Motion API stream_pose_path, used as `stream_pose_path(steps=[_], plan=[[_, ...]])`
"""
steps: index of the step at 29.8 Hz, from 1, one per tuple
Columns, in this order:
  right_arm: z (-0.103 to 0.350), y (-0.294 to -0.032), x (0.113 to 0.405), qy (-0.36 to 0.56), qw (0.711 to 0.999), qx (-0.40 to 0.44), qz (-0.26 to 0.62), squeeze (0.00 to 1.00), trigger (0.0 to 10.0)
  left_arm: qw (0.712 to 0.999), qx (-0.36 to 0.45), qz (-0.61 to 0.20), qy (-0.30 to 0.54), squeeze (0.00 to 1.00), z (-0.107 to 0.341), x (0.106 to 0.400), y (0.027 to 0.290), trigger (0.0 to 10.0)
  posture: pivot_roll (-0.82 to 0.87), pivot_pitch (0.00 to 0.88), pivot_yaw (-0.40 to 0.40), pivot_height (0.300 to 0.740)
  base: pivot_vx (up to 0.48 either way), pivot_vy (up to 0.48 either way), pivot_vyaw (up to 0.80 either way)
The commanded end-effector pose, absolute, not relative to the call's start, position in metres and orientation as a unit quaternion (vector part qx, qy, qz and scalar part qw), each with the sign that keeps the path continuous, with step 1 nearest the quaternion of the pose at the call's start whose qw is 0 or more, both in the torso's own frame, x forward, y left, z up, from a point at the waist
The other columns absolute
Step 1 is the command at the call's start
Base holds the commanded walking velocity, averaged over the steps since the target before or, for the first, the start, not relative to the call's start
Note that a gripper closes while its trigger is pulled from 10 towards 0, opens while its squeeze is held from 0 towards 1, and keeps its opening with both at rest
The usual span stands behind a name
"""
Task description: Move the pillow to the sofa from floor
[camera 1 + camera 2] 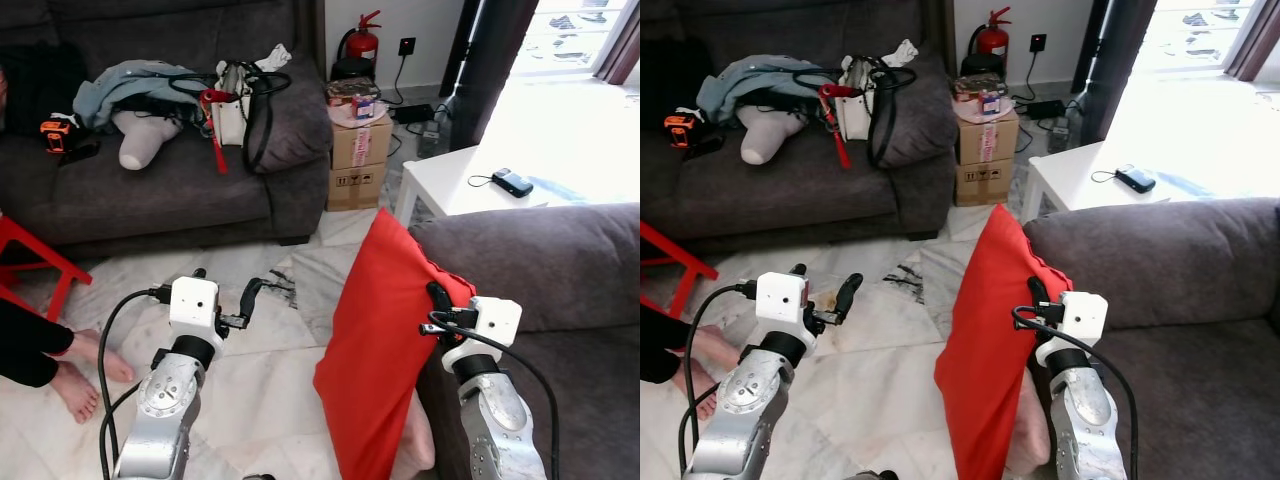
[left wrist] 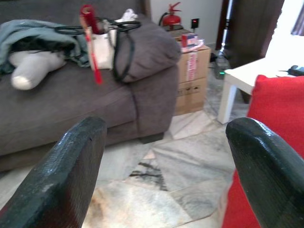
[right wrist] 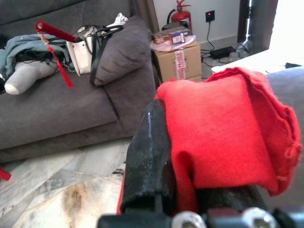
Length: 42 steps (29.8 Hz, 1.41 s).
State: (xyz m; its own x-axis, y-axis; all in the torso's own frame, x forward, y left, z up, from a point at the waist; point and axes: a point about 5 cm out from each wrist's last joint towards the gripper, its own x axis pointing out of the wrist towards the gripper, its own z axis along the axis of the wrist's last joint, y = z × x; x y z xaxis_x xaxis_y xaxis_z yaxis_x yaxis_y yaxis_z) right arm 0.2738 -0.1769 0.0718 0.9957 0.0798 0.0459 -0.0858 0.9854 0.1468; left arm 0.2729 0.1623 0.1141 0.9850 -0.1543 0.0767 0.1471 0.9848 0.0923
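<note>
While the right tool [image 1: 437,303] pinches a fold of the red pillow [image 1: 385,340], the cushion hangs upright against the arm of the grey sofa [image 1: 560,270], its lower end above the marble floor [image 1: 260,380]. Left tool [image 1: 240,300] hovers released, well apart from it.

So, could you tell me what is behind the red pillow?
Behind the red pillow, pinched by the right gripper, is the grey sofa's arm. The sofa's side below is covered.
</note>
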Motion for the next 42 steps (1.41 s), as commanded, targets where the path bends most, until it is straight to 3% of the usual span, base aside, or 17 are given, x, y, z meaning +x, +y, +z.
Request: stream_pose_path(steps=[1, 6, 24, 42], plan=[[0.0969, -0.1738, 0.2828, -0.085, 0.992, 0.074, 0.047, 0.0, 10.0, 0.996, 0.044, -0.069, -0.037, 0.0, 0.1132, 0.2701, 0.1684, 10.0, 0.01, 0.111, 0.017, 0.74, 0.0, 0.454, 0.0], [0.0965, -0.1732, 0.283, -0.085, 0.992, 0.074, 0.048, 0.0, 10.0, 0.996, 0.044, -0.069, -0.036, 0.0, 0.1129, 0.2704, 0.1685, 10.0, 0.01, 0.109, 0.018, 0.74, 0.0, 0.435, 0.0], [0.0953, -0.1759, 0.2848, -0.081, 0.993, 0.076, 0.047, 0.0, 10.0, 0.996, 0.047, -0.072, -0.038, 0.0, 0.1112, 0.2707, 0.1667, 10.0, 0.0, 0.097, 0.012, 0.74, 0.0, 0.0, 0.0], [0.0952, -0.1786, 0.2879, -0.076, 0.993, 0.078, 0.048, 0.0, 10.0, 0.995, 0.046, -0.073, -0.039, 0.0, 0.1105, 0.2722, 0.1661, 10.0, 0.0, 0.097, 0.009, 0.74, 0.0, 0.0, -0.77]])
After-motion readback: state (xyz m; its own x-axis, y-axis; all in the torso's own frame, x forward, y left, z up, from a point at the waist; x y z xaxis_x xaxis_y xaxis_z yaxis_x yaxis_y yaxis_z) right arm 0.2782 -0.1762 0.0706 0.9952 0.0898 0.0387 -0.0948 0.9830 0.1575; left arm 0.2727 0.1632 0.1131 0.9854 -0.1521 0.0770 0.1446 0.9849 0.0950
